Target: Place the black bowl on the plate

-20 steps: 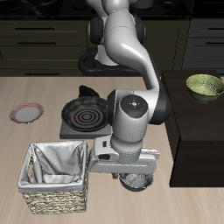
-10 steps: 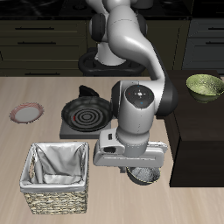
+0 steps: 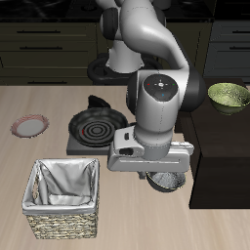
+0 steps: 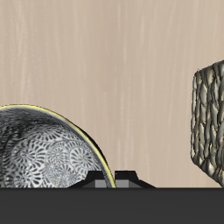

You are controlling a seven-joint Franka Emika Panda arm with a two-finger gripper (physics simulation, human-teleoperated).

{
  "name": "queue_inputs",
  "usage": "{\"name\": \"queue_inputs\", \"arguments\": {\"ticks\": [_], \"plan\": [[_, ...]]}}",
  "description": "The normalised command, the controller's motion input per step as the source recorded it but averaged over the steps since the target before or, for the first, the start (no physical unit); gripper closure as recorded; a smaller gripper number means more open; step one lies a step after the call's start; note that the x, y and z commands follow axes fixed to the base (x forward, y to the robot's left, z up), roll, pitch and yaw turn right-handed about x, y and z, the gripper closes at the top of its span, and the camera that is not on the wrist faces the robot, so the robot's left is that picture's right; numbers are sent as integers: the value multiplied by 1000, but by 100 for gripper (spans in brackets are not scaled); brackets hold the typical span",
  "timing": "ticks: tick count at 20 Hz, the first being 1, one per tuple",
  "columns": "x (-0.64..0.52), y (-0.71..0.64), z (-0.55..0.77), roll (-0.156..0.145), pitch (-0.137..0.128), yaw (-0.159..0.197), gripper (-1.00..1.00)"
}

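Observation:
The black bowl (image 3: 169, 184) hangs under my gripper (image 3: 162, 175) near the table's front, beside the dark cabinet; most of it, with its speckled inside, shows below the hand. In the wrist view its grey-silver inside (image 4: 44, 153) fills the space beside my gripper (image 4: 122, 179), which is shut on the bowl's rim and holds it above the wooden table. The plate (image 3: 29, 125), with a reddish-pink rim and pale centre, lies far off across the table, beyond the stove.
A woven basket (image 3: 63, 200) with a grey lining stands near the front edge and also shows in the wrist view (image 4: 208, 122). A black frying pan (image 3: 96, 125) sits on a stove plate. An olive-green bowl (image 3: 229, 95) rests on the dark cabinet (image 3: 220, 146).
My gripper has risen and shifted toward the dark cabinet, and the black bowl has come up with it.

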Motion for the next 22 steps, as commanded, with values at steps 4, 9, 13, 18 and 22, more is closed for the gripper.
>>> {"name": "queue_inputs", "arguments": {"ticks": [4,9,13,18,22], "plan": [[-318,-114,523,10,-93,36,100],[-205,-180,350,-14,-53,25,100],[-359,-300,312,9,-37,8,100],[-261,-173,149,0,-26,45,100],[-276,-327,422,-23,-74,1,100]]}}
